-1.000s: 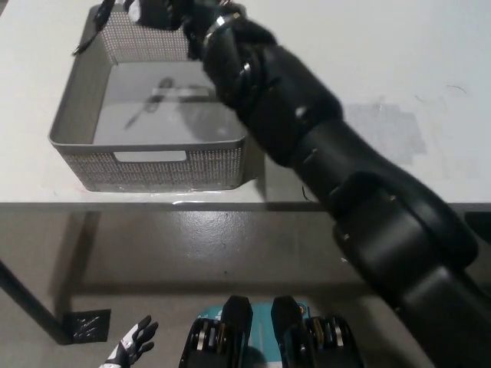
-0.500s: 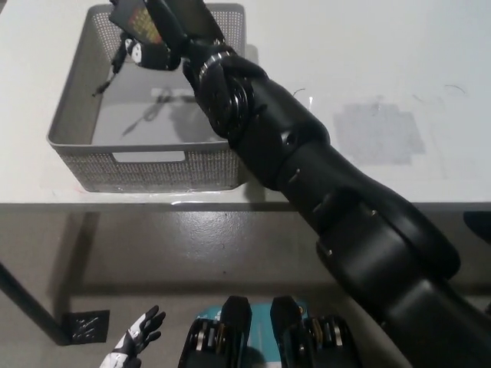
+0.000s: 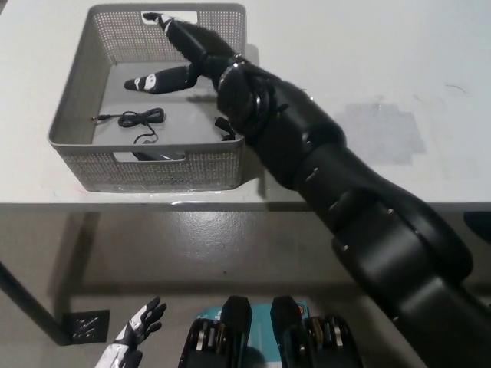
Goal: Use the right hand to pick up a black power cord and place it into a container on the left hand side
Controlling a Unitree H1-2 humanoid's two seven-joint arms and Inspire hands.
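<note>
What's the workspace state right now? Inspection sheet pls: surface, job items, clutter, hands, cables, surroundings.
Surface: white table, a duller grey patch to the right.
Job's things: black power cord lies loosely coiled on the floor of the grey mesh basket, released.
Clutter: nothing seen.
Hands: right hand open, fingers spread above the basket, holding nothing; left hand hangs low below the table edge, open.
Cables: only the cord, one end towards the basket's left wall, the other near the right wall.
Surroundings: grey floor under the table, dark table leg at lower left.

Left robot hand [image 3: 132, 342] cut by bottom edge — black power cord's [image 3: 142, 120] far end behind basket wall [image 3: 153, 162]
</note>
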